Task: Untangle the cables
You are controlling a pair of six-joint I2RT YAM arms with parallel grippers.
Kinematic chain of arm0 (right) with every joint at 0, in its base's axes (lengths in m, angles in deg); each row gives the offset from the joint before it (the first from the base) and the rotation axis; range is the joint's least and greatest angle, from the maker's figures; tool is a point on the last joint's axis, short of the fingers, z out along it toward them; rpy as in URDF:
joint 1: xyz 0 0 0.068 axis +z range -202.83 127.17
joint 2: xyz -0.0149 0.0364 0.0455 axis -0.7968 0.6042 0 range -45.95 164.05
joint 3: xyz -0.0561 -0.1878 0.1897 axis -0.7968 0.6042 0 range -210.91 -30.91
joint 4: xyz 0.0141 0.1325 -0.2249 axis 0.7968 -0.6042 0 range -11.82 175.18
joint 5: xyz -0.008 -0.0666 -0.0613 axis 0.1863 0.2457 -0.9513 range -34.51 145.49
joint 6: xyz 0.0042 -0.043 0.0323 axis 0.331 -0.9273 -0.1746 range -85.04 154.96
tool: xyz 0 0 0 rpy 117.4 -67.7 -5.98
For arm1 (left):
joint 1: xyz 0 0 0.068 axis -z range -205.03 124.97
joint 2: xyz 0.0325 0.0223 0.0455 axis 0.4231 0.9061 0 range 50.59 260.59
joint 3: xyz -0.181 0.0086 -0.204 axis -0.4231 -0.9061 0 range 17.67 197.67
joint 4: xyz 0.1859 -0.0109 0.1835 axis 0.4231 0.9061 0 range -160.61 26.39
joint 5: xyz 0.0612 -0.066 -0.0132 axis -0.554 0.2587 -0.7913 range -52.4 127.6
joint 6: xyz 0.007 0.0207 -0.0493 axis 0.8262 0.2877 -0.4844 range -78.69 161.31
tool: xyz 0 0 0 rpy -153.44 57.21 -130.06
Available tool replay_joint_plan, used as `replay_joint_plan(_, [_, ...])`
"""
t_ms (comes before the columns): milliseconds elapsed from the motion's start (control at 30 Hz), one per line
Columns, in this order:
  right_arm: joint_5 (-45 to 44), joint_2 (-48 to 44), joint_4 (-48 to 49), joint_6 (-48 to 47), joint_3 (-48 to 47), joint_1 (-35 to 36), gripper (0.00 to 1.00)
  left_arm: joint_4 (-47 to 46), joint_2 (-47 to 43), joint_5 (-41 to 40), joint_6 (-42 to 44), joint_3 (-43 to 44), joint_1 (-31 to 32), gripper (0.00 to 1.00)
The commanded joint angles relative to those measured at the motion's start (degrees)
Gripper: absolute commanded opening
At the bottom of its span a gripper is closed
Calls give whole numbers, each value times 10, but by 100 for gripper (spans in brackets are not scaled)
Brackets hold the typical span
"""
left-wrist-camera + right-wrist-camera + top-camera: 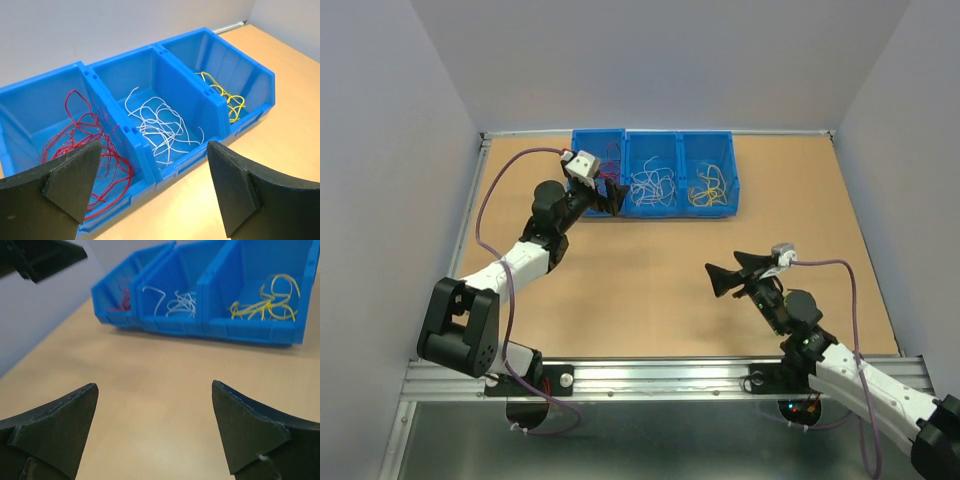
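Three joined blue bins (653,140) stand at the back of the table. The red cables (82,145) lie in the left bin, the white cables (160,125) in the middle bin, the yellow cables (225,95) in the right bin. All three colours also show in the right wrist view: red (121,300), white (177,304), yellow (267,305). My left gripper (610,198) is open and empty, just in front of the left bin's front edge. My right gripper (732,270) is open and empty over bare table, well short of the bins.
The wooden table (660,290) has a metal rail (660,372) along its near edge and grey walls on three sides. Purple cables (495,195) run along both arms. The left gripper's finger (40,257) shows at the top left of the right wrist view.
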Motion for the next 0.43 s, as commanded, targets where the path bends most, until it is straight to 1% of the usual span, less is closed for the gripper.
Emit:
replay_joint_plan(0, [-14,-40,39,6,39,0,100,-56,-34,14,26,-10,0,99])
replay_joint_plan(67, [-11,-36,38,8,38,0,100,-57,-37,9,29,-13,0,99])
replay_joint_plan(267, [-17,17,38,13,22,1,99,-61,-31,8,28,-12,0,99])
replay_joint_plan(400, [-19,37,44,14,22,0,99,-60,-31,6,28,-12,0,99])
